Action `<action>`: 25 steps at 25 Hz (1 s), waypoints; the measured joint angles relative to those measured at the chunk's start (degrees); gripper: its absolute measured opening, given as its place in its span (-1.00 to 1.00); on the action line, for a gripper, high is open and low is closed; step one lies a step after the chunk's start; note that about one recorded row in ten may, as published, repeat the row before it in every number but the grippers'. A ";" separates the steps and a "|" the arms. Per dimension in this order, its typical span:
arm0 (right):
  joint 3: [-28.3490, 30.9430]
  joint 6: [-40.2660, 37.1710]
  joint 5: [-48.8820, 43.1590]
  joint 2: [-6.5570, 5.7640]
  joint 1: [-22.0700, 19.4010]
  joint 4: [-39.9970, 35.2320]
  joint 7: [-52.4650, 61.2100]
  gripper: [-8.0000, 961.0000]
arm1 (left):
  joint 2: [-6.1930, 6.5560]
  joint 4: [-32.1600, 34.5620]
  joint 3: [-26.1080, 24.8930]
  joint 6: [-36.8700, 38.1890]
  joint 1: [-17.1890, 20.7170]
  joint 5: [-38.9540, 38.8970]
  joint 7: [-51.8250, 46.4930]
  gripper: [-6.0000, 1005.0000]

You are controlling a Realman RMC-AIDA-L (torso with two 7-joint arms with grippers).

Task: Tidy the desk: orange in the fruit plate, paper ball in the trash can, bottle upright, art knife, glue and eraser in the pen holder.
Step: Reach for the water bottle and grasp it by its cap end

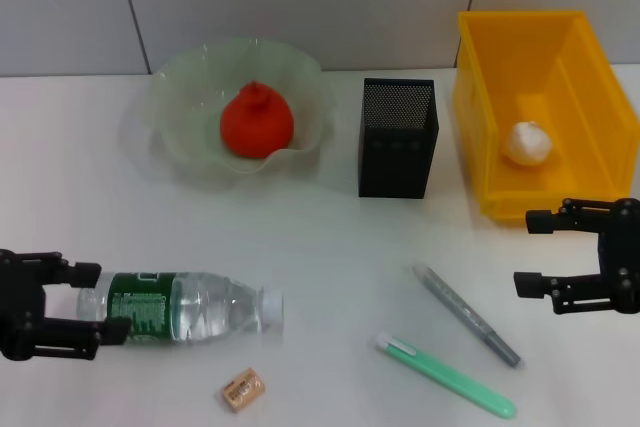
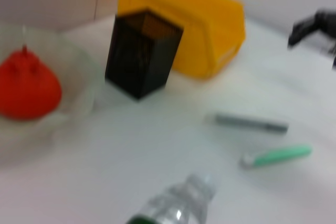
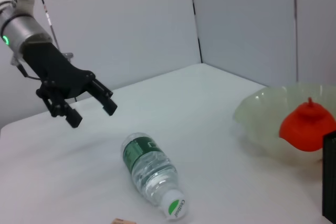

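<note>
Fingers of the left tool (image 1: 90,299) stand spread in the air, short of the clear plastic bottle (image 1: 185,306), which lies on its side on the white tabletop (image 1: 320,237), green label unreadable, white cap toward the released right tool (image 1: 533,251) near the yellow bin (image 1: 540,97).

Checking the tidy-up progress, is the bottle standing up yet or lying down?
Lying down. The bottle rests on its side on the table, white cap toward the pens, base clear of the open left pincer fingers.
</note>
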 joint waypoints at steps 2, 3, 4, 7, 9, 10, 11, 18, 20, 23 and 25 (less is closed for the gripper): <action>0.35 0.10 -0.05 -0.23 0.07 1.18 -1.22 0.74 | -0.50 2.40 0.40 0.69 -0.24 1.79 -1.89 0.64; 0.28 0.15 -0.05 -0.27 0.03 1.44 -1.93 0.74 | -1.04 8.41 4.78 2.17 -1.08 4.79 -9.77 0.64; 0.21 0.18 -0.09 -0.32 -0.07 1.70 -2.74 0.74 | -1.02 8.99 5.92 2.24 -1.17 4.85 -11.07 0.64; -0.01 -0.56 -1.17 -0.78 -0.39 3.20 -6.06 0.74 | -1.04 12.20 13.01 2.03 -1.67 6.98 -18.61 0.64; -0.12 -0.93 -1.42 -1.03 -0.34 3.89 -6.48 0.74 | -1.18 13.05 15.28 1.59 -1.78 8.36 -20.21 0.64; -0.22 -1.36 -1.64 -1.40 -0.27 4.77 -6.71 0.74 | -1.25 13.48 16.73 1.07 -1.83 9.41 -21.18 0.64; -0.26 -1.86 -1.88 -1.80 -0.12 5.85 -7.01 0.74 | -1.27 13.83 18.50 0.35 -1.83 10.24 -22.50 0.64; -0.18 -2.85 -2.44 -2.88 0.34 8.32 -8.43 0.74 | -1.29 14.51 22.25 -2.06 -1.64 10.92 -25.08 0.64; -0.16 -3.22 -2.46 -2.99 0.50 8.15 -8.29 0.74 | -1.27 14.42 22.45 -2.24 -1.64 10.93 -25.13 0.64; 0.25 -4.24 -2.47 -3.05 0.59 7.80 -7.90 0.74 | -1.22 14.47 22.38 -2.68 -1.08 10.94 -24.46 0.63; 0.29 -4.56 -2.47 -3.00 0.63 7.54 -7.30 0.74 | -1.13 14.69 22.01 -2.98 -0.86 10.74 -23.59 0.63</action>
